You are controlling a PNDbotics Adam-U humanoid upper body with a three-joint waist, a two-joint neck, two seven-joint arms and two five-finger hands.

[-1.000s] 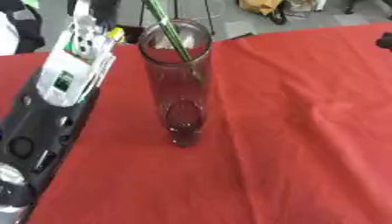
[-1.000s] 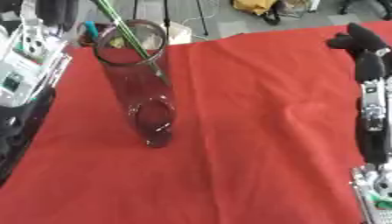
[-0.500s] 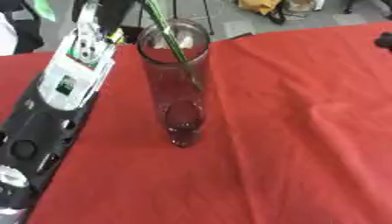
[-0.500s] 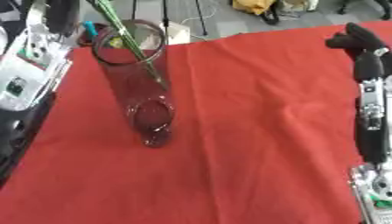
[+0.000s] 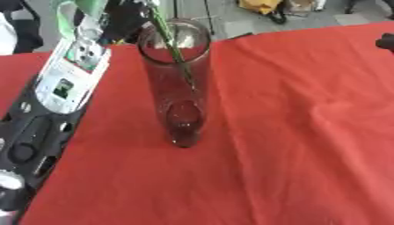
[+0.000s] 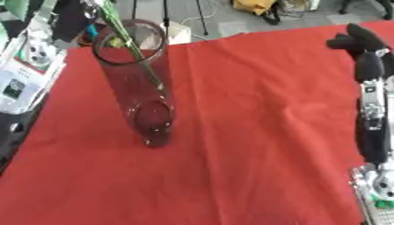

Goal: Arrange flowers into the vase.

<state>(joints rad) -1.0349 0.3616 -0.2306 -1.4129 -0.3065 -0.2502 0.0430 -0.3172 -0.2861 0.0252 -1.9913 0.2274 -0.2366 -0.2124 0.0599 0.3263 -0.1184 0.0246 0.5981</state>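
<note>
My left hand (image 5: 127,19) is up at the far left edge, closed on a thin green stem (image 5: 175,55) slanting into the clear glass vase (image 5: 178,88). The vase stands upright on the wrinkled red cloth (image 5: 292,132) covering the worktop, with wide bare cloth to its right. My right hand (image 6: 355,39) rests by the far right edge; I cannot tell its fingers.

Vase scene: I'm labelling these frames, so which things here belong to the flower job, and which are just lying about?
Belonging to the job:
- glass vase, upright on the red tablecloth
- green stem going into its mouth
- left hand at the stem's top

Just about:
- right hand, idle at the right edge
- yellow thing on the floor
</note>
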